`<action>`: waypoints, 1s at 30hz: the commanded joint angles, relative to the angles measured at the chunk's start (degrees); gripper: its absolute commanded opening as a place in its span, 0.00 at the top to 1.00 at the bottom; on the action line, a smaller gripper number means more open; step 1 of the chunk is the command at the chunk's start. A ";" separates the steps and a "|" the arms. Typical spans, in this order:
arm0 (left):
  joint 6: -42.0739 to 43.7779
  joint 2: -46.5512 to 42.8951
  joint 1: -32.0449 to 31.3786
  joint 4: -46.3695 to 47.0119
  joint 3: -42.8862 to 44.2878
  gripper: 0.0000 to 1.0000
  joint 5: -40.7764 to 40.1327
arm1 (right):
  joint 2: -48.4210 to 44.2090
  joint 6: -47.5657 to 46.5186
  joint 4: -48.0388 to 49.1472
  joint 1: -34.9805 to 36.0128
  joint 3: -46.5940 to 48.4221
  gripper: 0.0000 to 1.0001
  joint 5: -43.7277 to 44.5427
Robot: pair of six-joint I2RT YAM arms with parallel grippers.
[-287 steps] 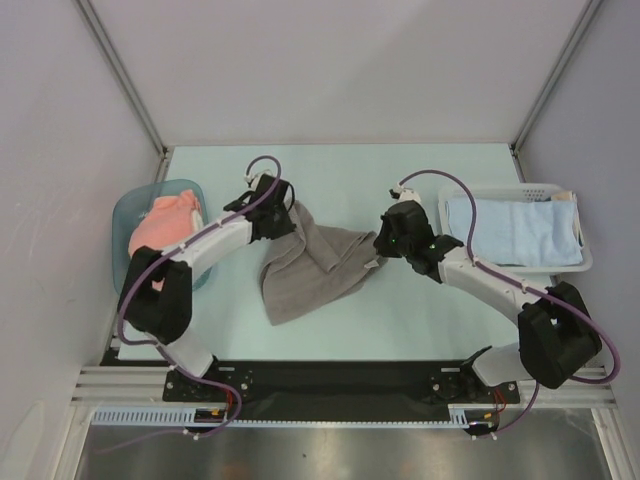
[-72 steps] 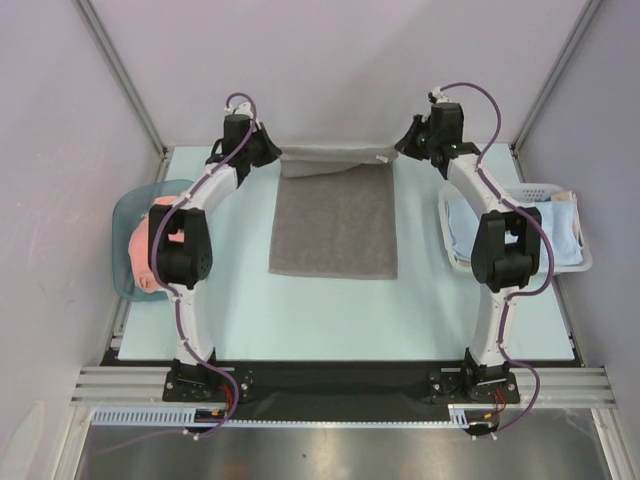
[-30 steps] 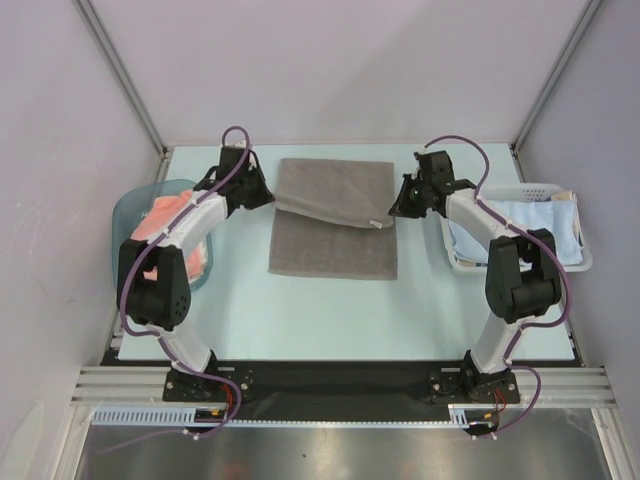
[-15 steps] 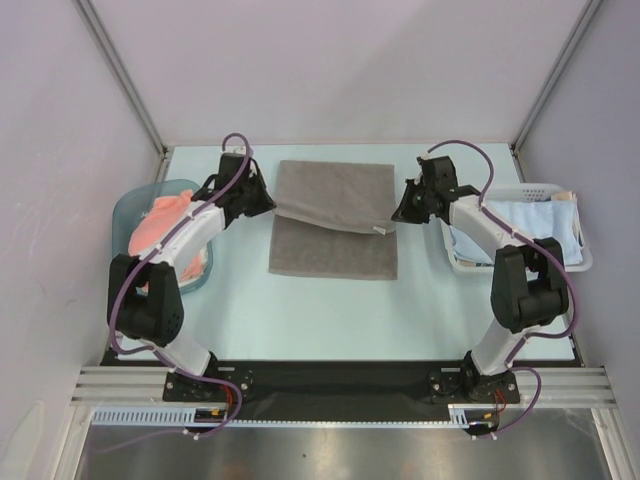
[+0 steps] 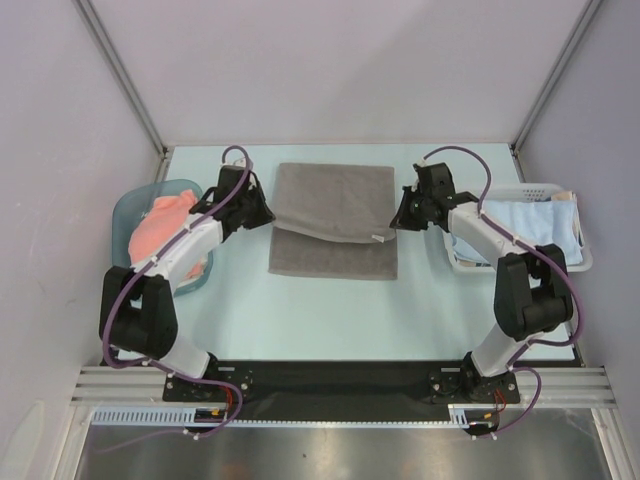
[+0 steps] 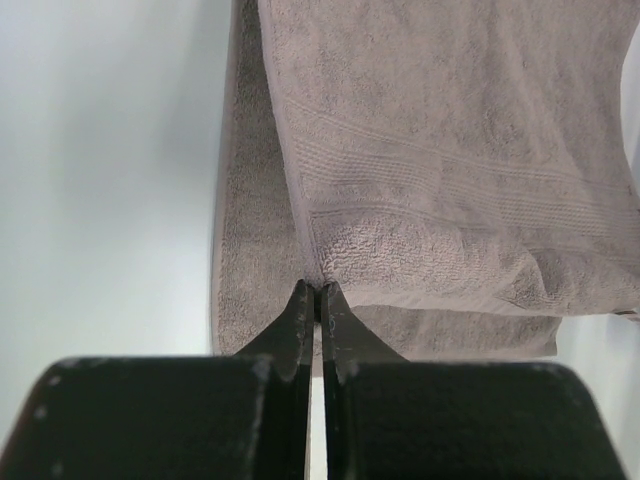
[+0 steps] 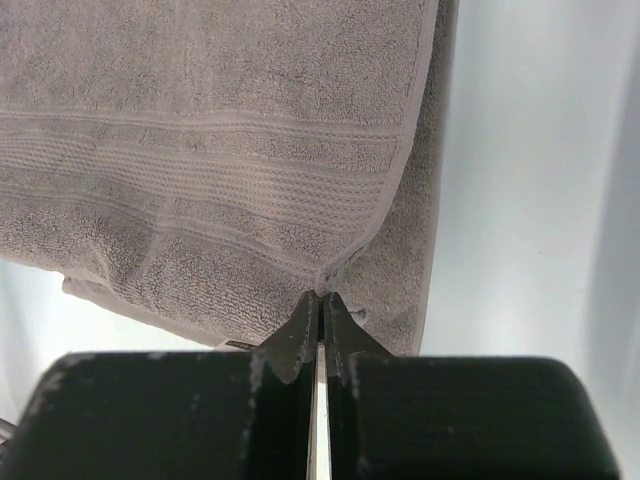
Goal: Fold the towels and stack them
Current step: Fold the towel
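Grey towel [image 5: 333, 200] edge nearer; three towels [image 5: 165, 225] [image 5: 525, 228], two tools [image 5: 268, 214] [image 5: 397, 222].

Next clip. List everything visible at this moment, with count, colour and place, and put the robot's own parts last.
grey towel: one, grey, table centre, far half folded partway over the near half.
salmon-pink towel: one, salmon-pink, bunched in the tub.
light blue towel: one, light blue, lying in the basket.
tub: one, translucent blue, table's left side.
basket: one, white lattice, table's right side.
table: one, pale green.
left arm: one, white and black, jaws shut on the grey towel's left corner.
right arm: one, white and black, jaws shut on its right corner.
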 commanded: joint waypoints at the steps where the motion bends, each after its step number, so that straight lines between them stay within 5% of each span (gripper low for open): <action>1: -1.03 -3.15 -0.73 2.17 -1.60 1.00 -0.96 | -3.39 0.38 0.46 0.51 -1.01 1.00 1.11; 30: -1.65 -8.34 -1.00 4.45 -10.04 1.00 -0.87 | -7.00 0.91 -0.15 3.50 -5.40 1.00 4.10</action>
